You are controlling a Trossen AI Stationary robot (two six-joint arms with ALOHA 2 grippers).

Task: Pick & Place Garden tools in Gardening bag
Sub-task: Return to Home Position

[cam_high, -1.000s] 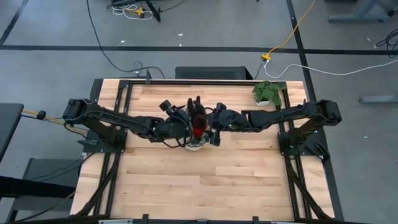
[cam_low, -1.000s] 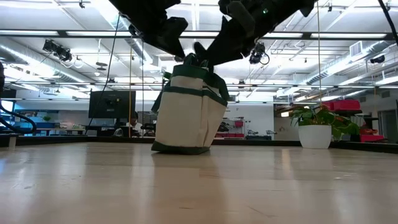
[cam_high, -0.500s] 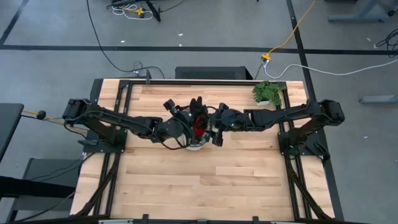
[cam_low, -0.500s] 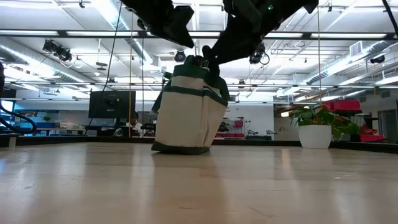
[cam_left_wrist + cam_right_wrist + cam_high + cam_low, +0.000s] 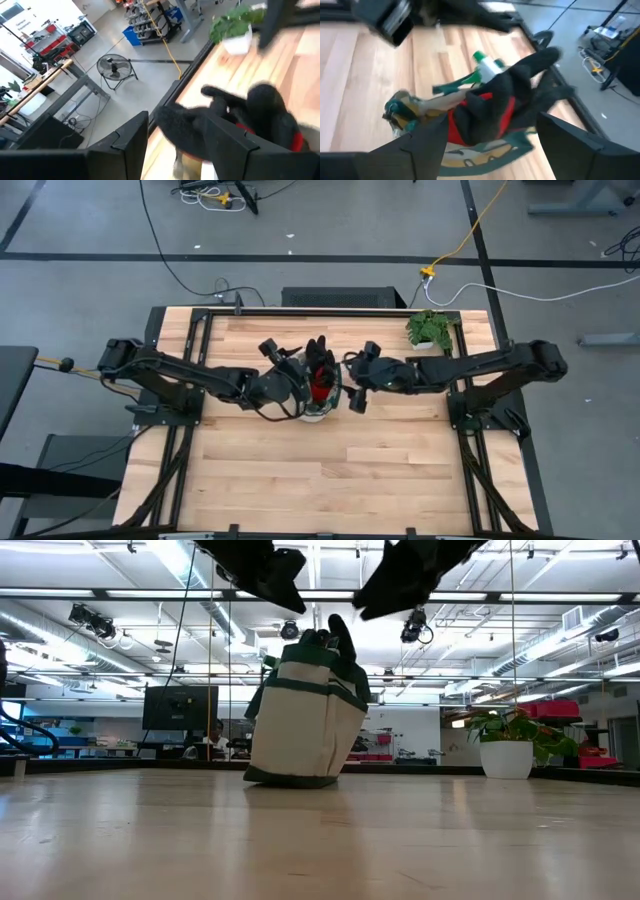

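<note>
gloves in bag, bottle via R wrist

1. You see the gardening bag, beige canvas with dark green trim, standing upright mid-surface.
2. Your red-and-black gloves sit in its open top, with the black fingers poking out.
3. The spray bottle, green with a white top, shows just beside the gloves.

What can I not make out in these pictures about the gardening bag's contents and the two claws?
Inside the gardening bag, low view: its canvas wall hides all but the gloves poking out.
The rakes and shears, high and right wrist views: unseen; gloves cover the mouth, only the spray bottle top shows.
The left claw and right claw, low view: dark outlines cut by the top edge.
</note>
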